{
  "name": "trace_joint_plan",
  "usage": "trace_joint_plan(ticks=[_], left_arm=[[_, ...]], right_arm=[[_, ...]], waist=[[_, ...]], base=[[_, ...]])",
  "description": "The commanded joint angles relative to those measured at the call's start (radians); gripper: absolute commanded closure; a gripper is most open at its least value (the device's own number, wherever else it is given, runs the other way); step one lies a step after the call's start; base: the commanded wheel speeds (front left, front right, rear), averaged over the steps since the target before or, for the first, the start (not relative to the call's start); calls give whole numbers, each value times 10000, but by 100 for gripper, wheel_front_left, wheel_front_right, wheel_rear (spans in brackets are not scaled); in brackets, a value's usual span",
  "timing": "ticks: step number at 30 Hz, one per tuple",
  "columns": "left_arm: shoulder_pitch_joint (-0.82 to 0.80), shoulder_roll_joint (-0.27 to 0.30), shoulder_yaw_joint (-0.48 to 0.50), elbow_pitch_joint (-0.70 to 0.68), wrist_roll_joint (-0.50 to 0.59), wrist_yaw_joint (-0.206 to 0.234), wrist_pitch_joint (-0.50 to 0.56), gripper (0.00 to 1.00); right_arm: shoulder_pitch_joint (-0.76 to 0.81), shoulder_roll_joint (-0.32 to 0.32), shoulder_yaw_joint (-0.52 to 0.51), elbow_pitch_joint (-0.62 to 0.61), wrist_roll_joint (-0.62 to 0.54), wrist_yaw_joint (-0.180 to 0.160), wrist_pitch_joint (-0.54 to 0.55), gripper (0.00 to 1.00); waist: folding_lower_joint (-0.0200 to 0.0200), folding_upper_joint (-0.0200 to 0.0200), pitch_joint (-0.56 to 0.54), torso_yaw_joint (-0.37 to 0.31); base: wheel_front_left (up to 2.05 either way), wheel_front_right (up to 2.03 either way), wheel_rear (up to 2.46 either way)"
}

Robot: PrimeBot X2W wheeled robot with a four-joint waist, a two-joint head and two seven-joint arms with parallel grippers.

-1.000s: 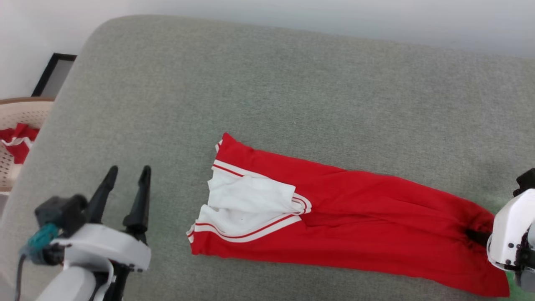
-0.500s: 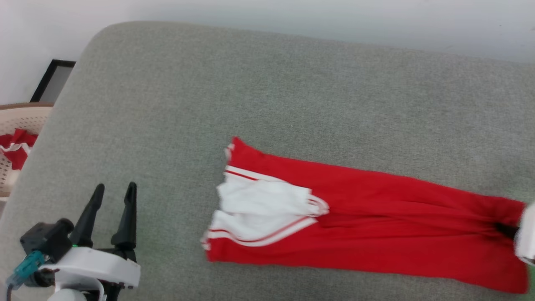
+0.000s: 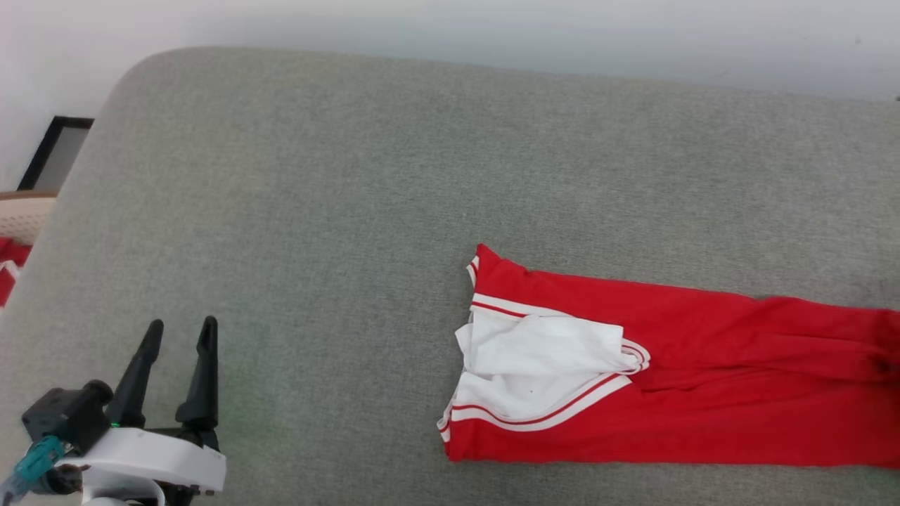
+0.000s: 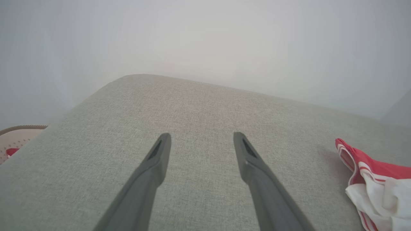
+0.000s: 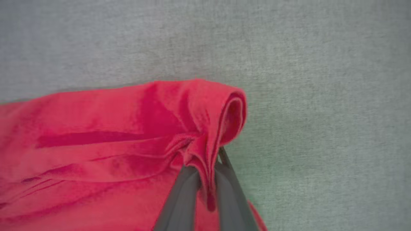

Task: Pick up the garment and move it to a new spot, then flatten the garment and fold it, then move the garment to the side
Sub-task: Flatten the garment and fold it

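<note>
The garment (image 3: pixel 703 422) has slid rightward over the cushion (image 3: pixel 316 211) — view shifted too.

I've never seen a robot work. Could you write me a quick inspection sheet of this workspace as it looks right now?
Surface: grey fabric cushion, rounded corner at the far left.
Job's things: shirt lying as a long red strip, white sleeve on top at its left end.
Clutter: nothing seen.
Grippers: left gripper, jaws open and empty, over the cushion; right gripper, jaws shut on a bunched red edge of the shirt.
Cables: teal plug at the left wrist.
Surroundings: pale wall; basket holding red cloth; dark frame.
</note>
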Motion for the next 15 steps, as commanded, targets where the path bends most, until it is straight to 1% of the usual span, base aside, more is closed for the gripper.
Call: trace_joint_plan(ticks=[1,4,7,11,15], left_arm=[[93,-25,44,10,124,-48,-6,0],[179,-86,143,44,167,-100,-7,0],[224,-138,205,76,208,-157,-7,0],[237,-222,183,117,288,-223,-7,0],[105,-284,66,169,305,-303,-5,0]], right_arm=[[-96,110,70,-96,175,-19,44,100],[59,489,352,-884,945,-19,457,100],[281,1024,667,-1951,1590,-19,970,100],[450,1884,1244,-3248,2040,-19,1472,100],[408,2611,2119,-3920,2214,-19,1528,100]], waist=[[0,0,-49,-64],[0,0,-134,-160],[0,0,-230,-217],[0,0,-337,-198],[0,0,-409,0]], base=[[0,0,0],[0,0,0],[0,0,0],[0,0,0],[0,0,0]])
